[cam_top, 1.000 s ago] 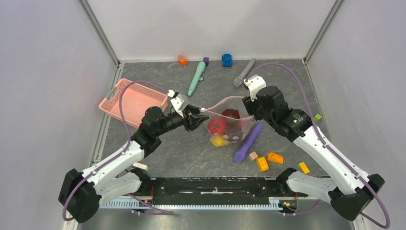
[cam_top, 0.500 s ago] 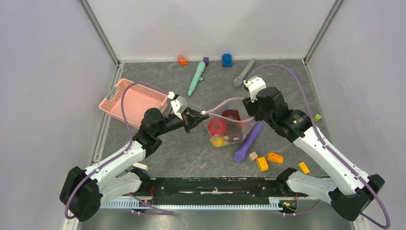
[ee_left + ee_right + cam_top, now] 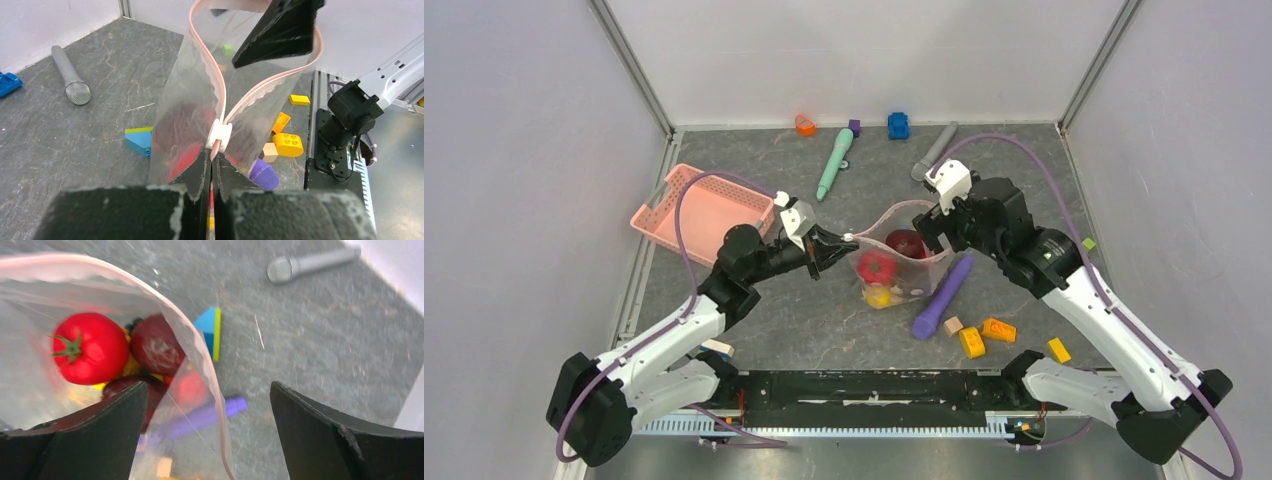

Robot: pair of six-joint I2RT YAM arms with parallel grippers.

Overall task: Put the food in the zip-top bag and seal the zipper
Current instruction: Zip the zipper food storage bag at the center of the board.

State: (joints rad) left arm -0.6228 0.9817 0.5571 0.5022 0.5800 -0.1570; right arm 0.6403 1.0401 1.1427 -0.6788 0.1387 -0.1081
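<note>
The zip-top bag [image 3: 924,272] hangs open between my two grippers, clear plastic with a pale pink rim. Inside lies the food: a red tomato [image 3: 877,265] [image 3: 90,355], a maroon piece [image 3: 908,241] [image 3: 156,345] and a yellow one [image 3: 879,296]. My left gripper [image 3: 829,250] [image 3: 214,161] is shut on the zipper [image 3: 205,55] strip just below its white slider [image 3: 220,136]. At the bag's far side my right gripper [image 3: 929,228] [image 3: 208,390] is open, its fingers [image 3: 100,440] wide apart on either side of the rim, not touching it.
A pink basket [image 3: 699,210] sits at the left. A purple stick [image 3: 944,298] lies against the bag's right side, with yellow and tan blocks [image 3: 984,335] nearer the front. A teal marker [image 3: 834,163], grey microphone [image 3: 934,150] and small blocks [image 3: 898,125] lie at the back.
My right gripper has opened and let go of the bag's rim, drawing back a little. My left gripper closed on the zipper end. The bag's mouth gapes wider.
</note>
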